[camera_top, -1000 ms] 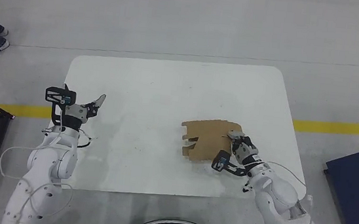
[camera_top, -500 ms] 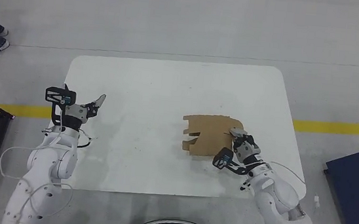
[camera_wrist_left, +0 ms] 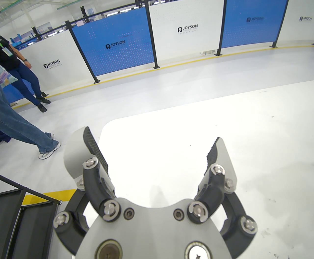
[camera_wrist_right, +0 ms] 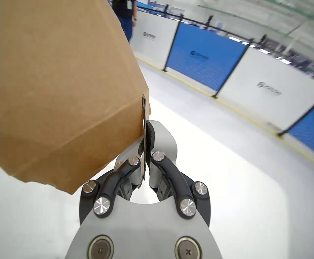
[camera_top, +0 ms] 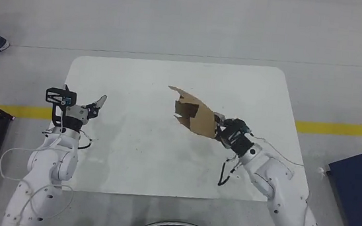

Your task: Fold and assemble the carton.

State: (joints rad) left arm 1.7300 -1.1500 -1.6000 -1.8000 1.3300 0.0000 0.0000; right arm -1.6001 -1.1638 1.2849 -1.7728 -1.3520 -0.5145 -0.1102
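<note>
Cardboard carton [camera_wrist_right: 63, 81] edge between right claw [camera_wrist_right: 146, 137] fingers.

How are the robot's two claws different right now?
The left gripper is wide open; the right gripper is pinched shut. The left gripper holds nothing; the right gripper clamps an edge of the brown carton. The left gripper sits by one side of the white table; the right gripper is over the other half. Both share the same two-fingered build.
</note>
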